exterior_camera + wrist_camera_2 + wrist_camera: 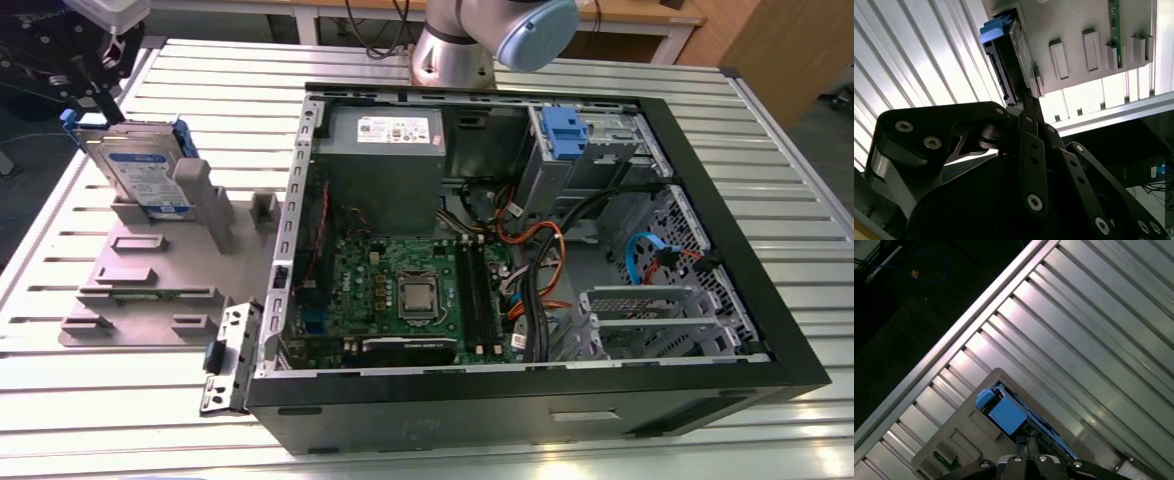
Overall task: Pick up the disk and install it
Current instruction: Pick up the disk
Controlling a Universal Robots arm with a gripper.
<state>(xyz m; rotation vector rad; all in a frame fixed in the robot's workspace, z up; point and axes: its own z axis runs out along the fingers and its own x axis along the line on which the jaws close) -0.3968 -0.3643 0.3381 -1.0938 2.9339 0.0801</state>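
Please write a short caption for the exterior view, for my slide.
Gripper at the disk standing in its grey holder, beside the open computer case.

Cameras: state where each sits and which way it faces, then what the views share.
Exterior view: off the arm, high up, looking down on the table, the open computer case and the disk standing in the grey holder at the exterior view's left; the arm and gripper show.
Second wrist view: at the wrist, looking along the gripper to the disk and holder.
First wrist view: at the wrist, looking past the gripper at the disk and table slats.
Shared: all show the disk, holder and gripper.
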